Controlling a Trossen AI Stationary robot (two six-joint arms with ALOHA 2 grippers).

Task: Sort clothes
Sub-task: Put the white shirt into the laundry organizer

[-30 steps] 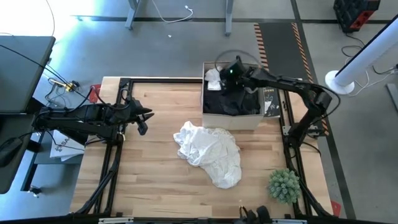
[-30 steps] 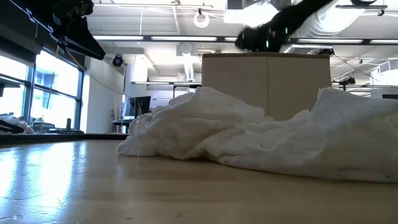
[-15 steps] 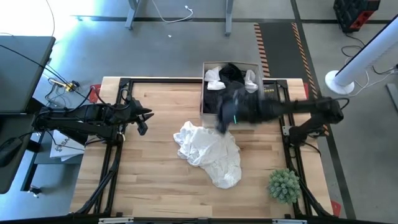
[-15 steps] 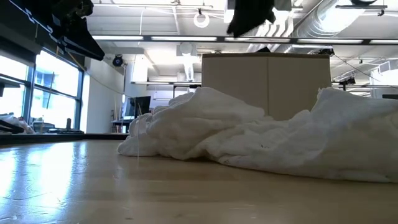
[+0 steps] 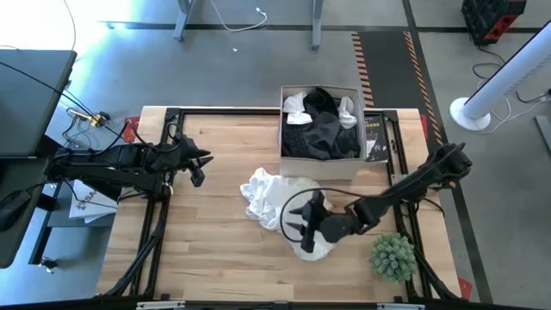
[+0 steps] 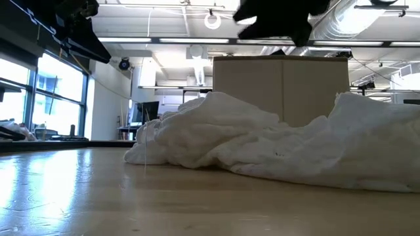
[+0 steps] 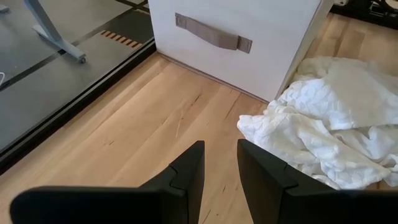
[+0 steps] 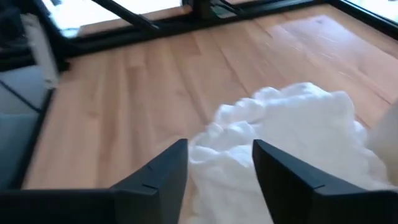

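A white garment [image 5: 284, 202] lies crumpled on the wooden table's middle; it also shows in the low view [image 6: 275, 144], the left wrist view [image 7: 329, 118] and the right wrist view [image 8: 292, 124]. A black garment [image 5: 320, 103], a dark grey one [image 5: 325, 138] and white cloth [image 5: 295, 105] lie in the white box [image 5: 320, 165] at the far edge. My right gripper [image 5: 293, 224] hangs open above the white garment's near part, clear of it [image 6: 275, 13]. My left gripper [image 5: 202, 165] waits, narrowly open, at the table's left. No plaid shirt shows.
A small spiky green plant [image 5: 393, 256] stands at the table's near right corner. The box has a grey strap handle [image 7: 214, 32] on its side. Bare wood lies left of and in front of the white garment.
My right gripper has swung from above the box at the far edge toward the near edge and the left, and now hangs over the white garment. The white garment has stayed as it was.
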